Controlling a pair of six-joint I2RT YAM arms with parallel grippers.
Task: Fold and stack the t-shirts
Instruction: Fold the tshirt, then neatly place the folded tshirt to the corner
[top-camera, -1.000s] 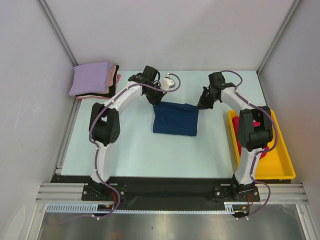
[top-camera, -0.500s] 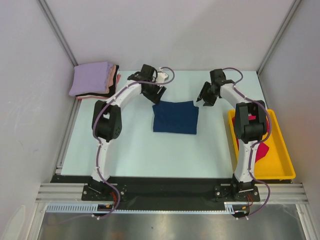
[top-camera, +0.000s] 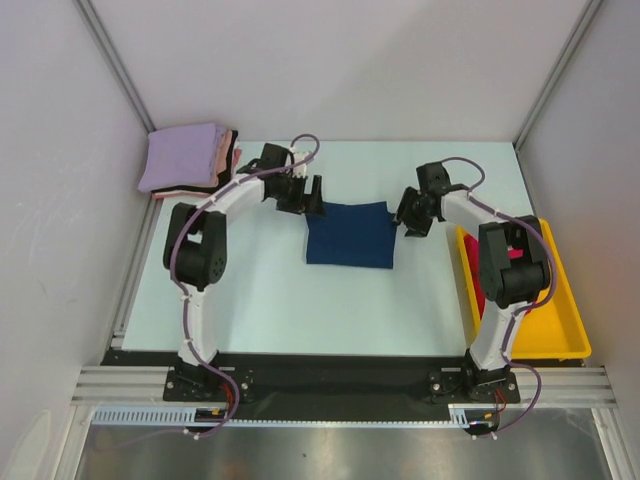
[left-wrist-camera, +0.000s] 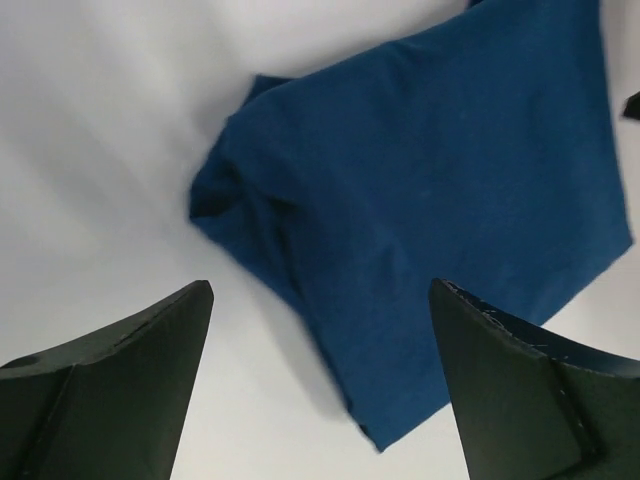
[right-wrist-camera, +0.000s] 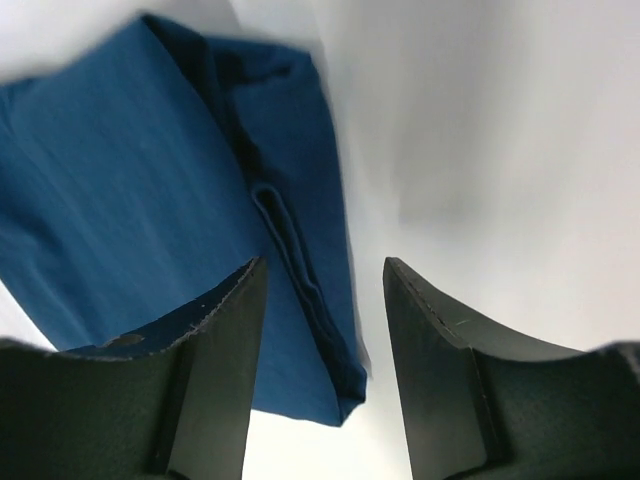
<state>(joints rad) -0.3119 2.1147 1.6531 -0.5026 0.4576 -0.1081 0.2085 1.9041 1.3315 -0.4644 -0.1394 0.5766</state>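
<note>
Navy t-shirt (top-camera: 349, 236), tools (top-camera: 309, 196) (top-camera: 405, 222) now nearer

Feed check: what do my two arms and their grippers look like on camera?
The left arm and right arm both have white links, black joints and purple cables looped alongside. The left gripper and right gripper each have two black, wedge-shaped fingers with lightly scuffed edges.

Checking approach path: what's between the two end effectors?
Only the navy t-shirt, between left end effector and right end effector; top external view shows it.
</note>
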